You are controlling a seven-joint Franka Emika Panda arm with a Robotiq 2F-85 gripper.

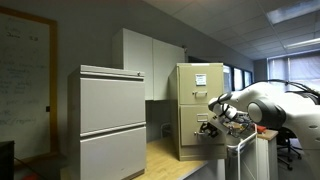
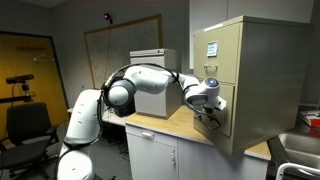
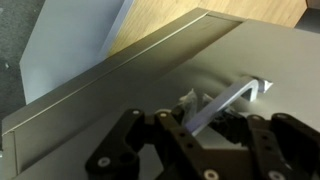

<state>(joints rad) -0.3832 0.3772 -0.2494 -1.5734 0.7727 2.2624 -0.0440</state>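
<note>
One gripper [image 3: 205,125] (clamped), one handle [image 3: 240,95], one cabinet [image 2: 250,70]

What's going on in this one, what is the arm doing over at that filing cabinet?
The robot arm is stretched out to the beige filing cabinet that stands on a wooden countertop. Its gripper is at the front of the cabinet's lower half. In the wrist view the fingers are closed around the metal handle on the drawer front. In both exterior views that drawer looks about flush with the cabinet, so it does not appear pulled out, though the pictures are small.
</note>
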